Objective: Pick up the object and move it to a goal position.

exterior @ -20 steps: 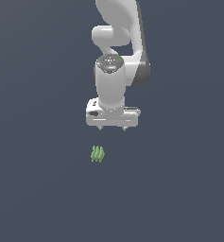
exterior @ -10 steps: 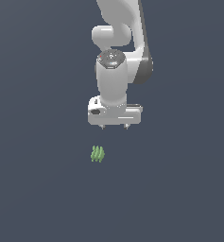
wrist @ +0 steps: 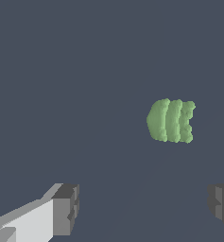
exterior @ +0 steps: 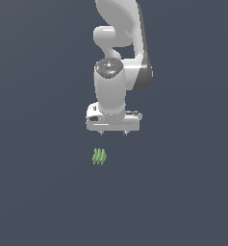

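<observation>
The object (exterior: pixel 99 156) is a small light-green lumpy thing with wavy ridges, lying on the dark grey floor. It also shows in the wrist view (wrist: pixel 170 120). My white gripper (exterior: pixel 113 133) hangs above it and a little toward the exterior view's right, not touching it. The gripper (wrist: pixel 144 208) is open and empty; its two dark fingertips (wrist: pixel 66 209) stand wide apart in the wrist view, with the object outside the gap between them.
The arm's white links (exterior: pixel 119 53) rise above the gripper. The plain dark grey floor (exterior: pixel 183 192) stretches all around.
The gripper has moved down and slightly toward the exterior view's left, closer to the object. The object has not moved.
</observation>
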